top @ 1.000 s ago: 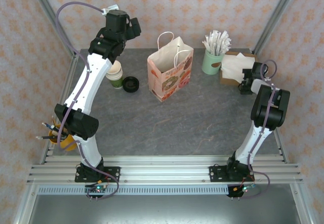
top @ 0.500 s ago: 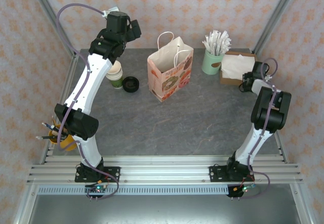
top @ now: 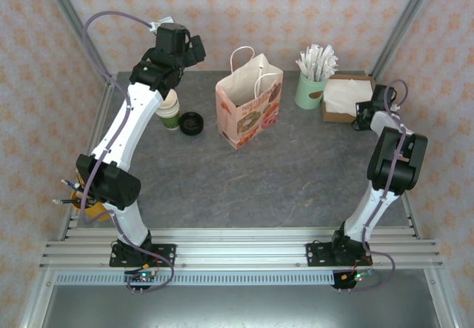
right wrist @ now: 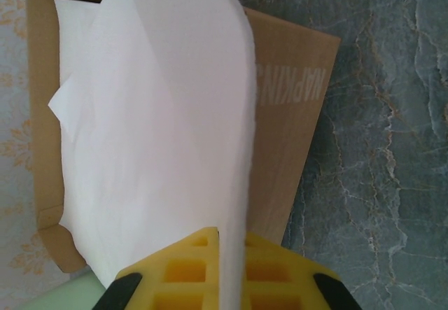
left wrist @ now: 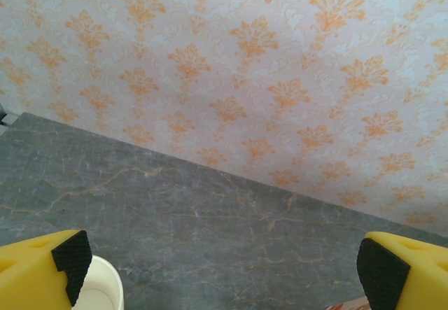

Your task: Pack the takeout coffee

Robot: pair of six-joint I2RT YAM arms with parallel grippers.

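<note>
A round black lid lies flat at the back left of the table. My left gripper [left wrist: 224,275] hangs open above the table behind it, with black pads [left wrist: 70,261] far apart and nothing between them. The cream rim of a lidless cup [left wrist: 101,289] sits by its left finger. My right gripper [right wrist: 231,254] is shut on a white napkin [right wrist: 161,135] that rises from the brown napkin box [right wrist: 290,135]. From above, the right gripper [top: 362,113] is at the box [top: 342,112] at the back right.
A stack of cream cups [top: 169,109] stands left of the black lid, under my left arm. An open paper bag [top: 249,109] with handles stands mid-back. A mint-green straw holder [top: 312,89] sits left of the napkin box. An orange pen holder [top: 87,198] is at the left edge.
My right gripper stayed at the napkin box and shut on the napkin. The left arm shifted slightly and its gripper stayed open.
</note>
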